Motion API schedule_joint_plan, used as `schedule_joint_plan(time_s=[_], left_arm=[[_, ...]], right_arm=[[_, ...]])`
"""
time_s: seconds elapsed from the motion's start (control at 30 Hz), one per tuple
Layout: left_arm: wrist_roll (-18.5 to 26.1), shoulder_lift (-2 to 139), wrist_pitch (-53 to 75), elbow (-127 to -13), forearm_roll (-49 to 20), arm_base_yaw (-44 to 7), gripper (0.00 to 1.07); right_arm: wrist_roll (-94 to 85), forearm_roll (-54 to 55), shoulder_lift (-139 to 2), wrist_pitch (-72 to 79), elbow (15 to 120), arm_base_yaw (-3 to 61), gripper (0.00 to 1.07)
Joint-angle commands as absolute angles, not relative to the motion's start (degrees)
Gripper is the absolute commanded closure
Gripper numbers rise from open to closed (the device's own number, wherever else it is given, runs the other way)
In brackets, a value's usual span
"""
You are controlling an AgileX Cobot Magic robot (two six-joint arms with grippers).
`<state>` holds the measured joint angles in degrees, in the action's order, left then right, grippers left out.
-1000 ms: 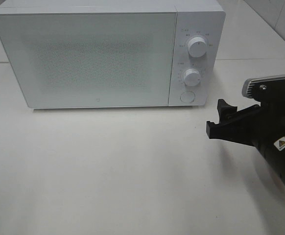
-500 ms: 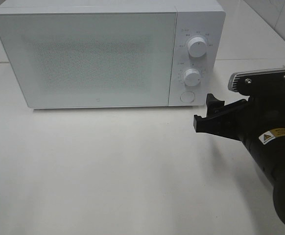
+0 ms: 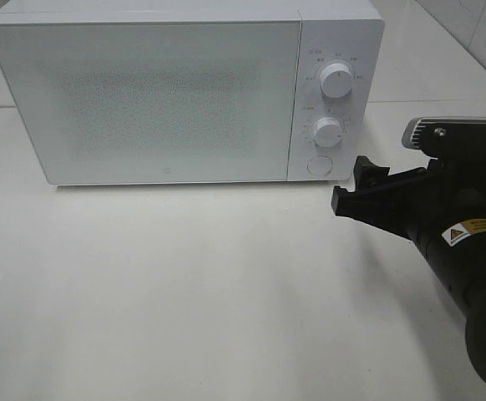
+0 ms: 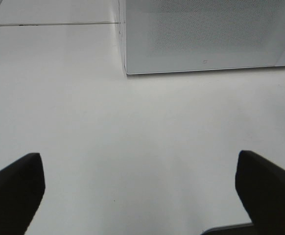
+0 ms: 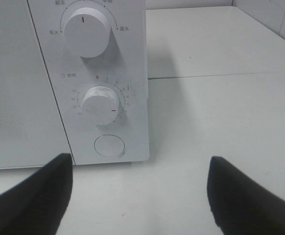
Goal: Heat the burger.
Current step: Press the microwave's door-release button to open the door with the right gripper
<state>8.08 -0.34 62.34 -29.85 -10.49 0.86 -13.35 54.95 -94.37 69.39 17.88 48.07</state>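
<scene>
Edging leftward since the earlier frame, the right end effector [image 3: 351, 184] is hovering, jaws wide and empty, at centre right beside the shut microwave [image 3: 159, 92] and its control panel [image 3: 361, 109]; the burger is showing in no view.

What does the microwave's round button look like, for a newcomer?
The white microwave stands at the back of the table. An upper knob and a lower knob sit on its right side. The round button lies below both: flat, with no scale around it.

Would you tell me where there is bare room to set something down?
The table is bare along the front of the microwave, widest toward the left arm's side. Tight only by the round button, where the right gripper hovers.
</scene>
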Motion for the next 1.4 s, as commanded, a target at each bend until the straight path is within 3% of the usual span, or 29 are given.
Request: schedule_joint_plan(time_s=[0.03,0.33,0.6,0.83,1.4], left_arm=[[8.02,-1.38,61.54,-29.74,-10.66,0.57,0.09],[8.02,-1.38,61.54,-29.74,-10.66,0.57,0.09],[8.02,-1.38,61.54,-29.74,-10.66,0.57,0.09],[8.02,-1.38,61.54,-29.74,-10.66,0.57,0.09],[8.02,-1.38,61.54,-29.74,-10.66,0.57,0.09]], right_arm=[[-8.31,54.77,-94.48,71.91,18.16,48.19,0.36],[2.75,54.72,-94.48,70.76,18.16,48.19,0.49],[27.96,54.72,-94.48,65.6,18.16,48.19,0.89],[41.77,54.37,-94.48,62.97,18.16,48.19,1.07],[67.49,48.53,-99.58,61.54,19.6,48.01,1.07]])
